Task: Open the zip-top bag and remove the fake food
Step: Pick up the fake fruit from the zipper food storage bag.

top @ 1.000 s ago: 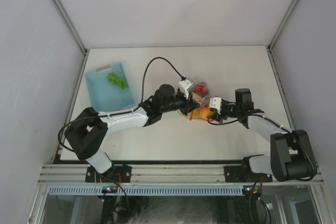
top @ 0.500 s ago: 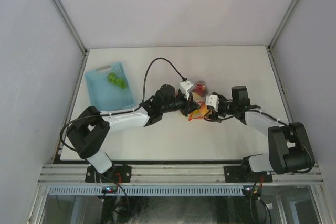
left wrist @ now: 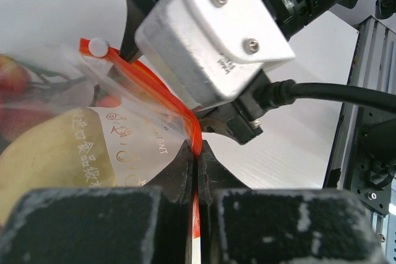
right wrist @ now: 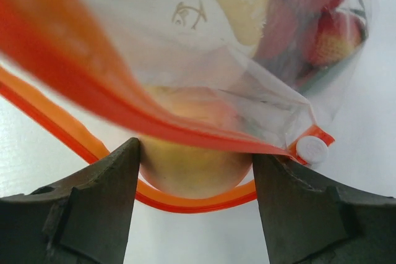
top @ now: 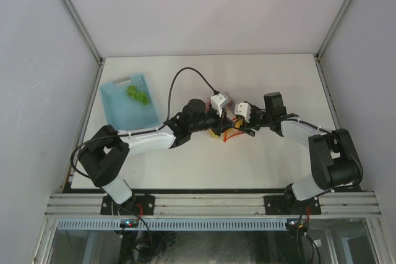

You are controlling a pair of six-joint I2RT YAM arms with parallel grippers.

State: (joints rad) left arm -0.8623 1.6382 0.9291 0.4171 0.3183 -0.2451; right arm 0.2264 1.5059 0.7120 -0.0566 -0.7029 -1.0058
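The zip-top bag (top: 231, 114) lies mid-table between both arms, clear plastic with a red-orange zip strip (left wrist: 148, 75) and a white slider (right wrist: 311, 149). My left gripper (left wrist: 197, 153) is shut on the zip strip, pinching it flat. The bag's mouth gapes in the right wrist view. A yellow-orange piece of fake food (right wrist: 192, 174) sits in that mouth. My right gripper (right wrist: 195, 151) is closed on that piece, with one fingertip on each side of it. More fake food, red pieces (right wrist: 322, 29) and a yellow one (left wrist: 49, 153), shows through the plastic deeper in the bag.
A light-blue slotted basket (top: 120, 110) stands at the left of the table with a green piece (top: 137, 95) in it. The right wrist's white camera housing (left wrist: 210, 35) hangs close above the left gripper. White walls enclose the table.
My right gripper has moved left and away from the near edge, into the bag's mouth, so the fruit now sits between its fingers. The left gripper keeps its pinch on the strip.
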